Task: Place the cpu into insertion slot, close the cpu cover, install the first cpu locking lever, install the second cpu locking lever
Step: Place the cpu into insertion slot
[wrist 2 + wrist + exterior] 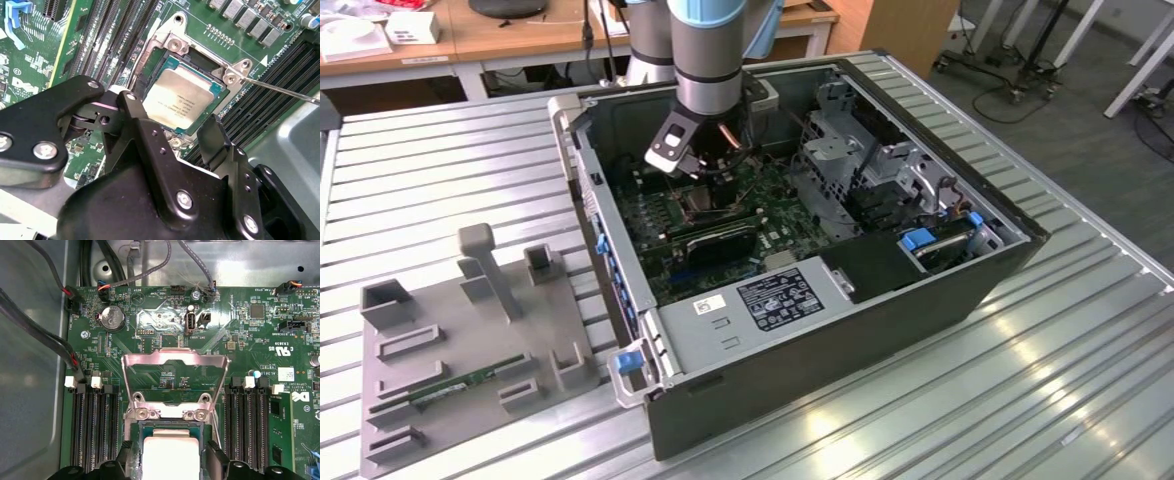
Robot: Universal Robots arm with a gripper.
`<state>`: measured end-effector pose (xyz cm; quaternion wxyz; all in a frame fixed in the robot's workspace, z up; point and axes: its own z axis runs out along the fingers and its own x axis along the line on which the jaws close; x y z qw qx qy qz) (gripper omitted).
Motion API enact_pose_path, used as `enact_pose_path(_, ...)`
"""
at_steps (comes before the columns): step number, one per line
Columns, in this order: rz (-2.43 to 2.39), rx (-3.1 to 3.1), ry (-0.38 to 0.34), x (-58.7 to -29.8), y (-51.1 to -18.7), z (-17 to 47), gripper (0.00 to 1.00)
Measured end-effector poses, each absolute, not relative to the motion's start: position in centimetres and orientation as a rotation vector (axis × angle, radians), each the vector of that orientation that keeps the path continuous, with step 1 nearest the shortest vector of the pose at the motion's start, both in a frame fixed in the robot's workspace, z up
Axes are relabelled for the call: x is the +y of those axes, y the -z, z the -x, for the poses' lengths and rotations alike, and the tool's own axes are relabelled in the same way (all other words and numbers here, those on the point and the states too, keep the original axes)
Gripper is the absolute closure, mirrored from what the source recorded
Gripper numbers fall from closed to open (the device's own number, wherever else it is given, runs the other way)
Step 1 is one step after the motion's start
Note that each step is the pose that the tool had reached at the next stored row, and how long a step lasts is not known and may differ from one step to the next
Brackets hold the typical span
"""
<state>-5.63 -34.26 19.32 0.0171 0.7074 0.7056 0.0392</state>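
The exterior view looks down from afar on the computer case (881, 330); both wrist views share the cpu (177, 100) (167, 457) close up.

Could not see one corner of the cpu (177, 100), nor the insertion slot (172, 42) rim beside it, in the second wrist view: both covered by the gripper (170, 112). Lost part of the cpu past the picture's edge in the first wrist view. Could not tell cpu from slot in the exterior view, too small and partly behind the arm (707, 60).

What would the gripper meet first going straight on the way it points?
Most likely the cpu, sitting in the insertion slot right ahead of the gripper; the cpu cover is swung open. Remaining gap unclear.
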Motion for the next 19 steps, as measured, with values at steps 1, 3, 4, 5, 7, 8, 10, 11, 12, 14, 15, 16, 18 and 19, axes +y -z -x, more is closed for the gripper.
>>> enact_pose_path(1,-2.198,2.193,-0.122,-34.25,-19.29,5.63,0.32)
enact_pose_path(3,-2.198,2.193,-0.122,-34.23,-19.21,5.63,0.32)
enact_pose_path(4,-2.198,2.193,-0.122,-34.23,-19.15,5.63,0.32)
enact_pose_path(5,-2.198,2.193,-0.122,-34.22,-19.10,5.63,0.32)
enact_pose_path(7,-2.198,2.193,-0.122,-34.23,-19.02,5.63,0.32)
enact_pose_path(8,-2.198,2.193,-0.122,-34.22,-18.98,5.63,0.32)
enact_pose_path(10,-2.198,2.193,-0.121,-34.23,-18.91,5.64,0.32)
enact_pose_path(11,-2.198,2.193,-0.121,-34.23,-18.89,5.64,0.32)
enact_pose_path(12,-2.198,2.193,-0.121,-34.23,-18.88,5.64,0.32)
enact_pose_path(14,-2.198,2.193,-0.121,-34.22,-18.85,5.63,0.32)
enact_pose_path(15,-2.198,2.193,-0.121,-34.23,-18.83,5.64,0.32)
enact_pose_path(16,-2.198,2.193,-0.121,-34.23,-18.81,5.64,0.32)
enact_pose_path(18,-2.198,2.193,-0.121,-34.23,-18.78,5.64,0.32)
enact_pose_path(19,-2.198,2.193,-0.121,-34.23,-18.77,5.64,0.32)
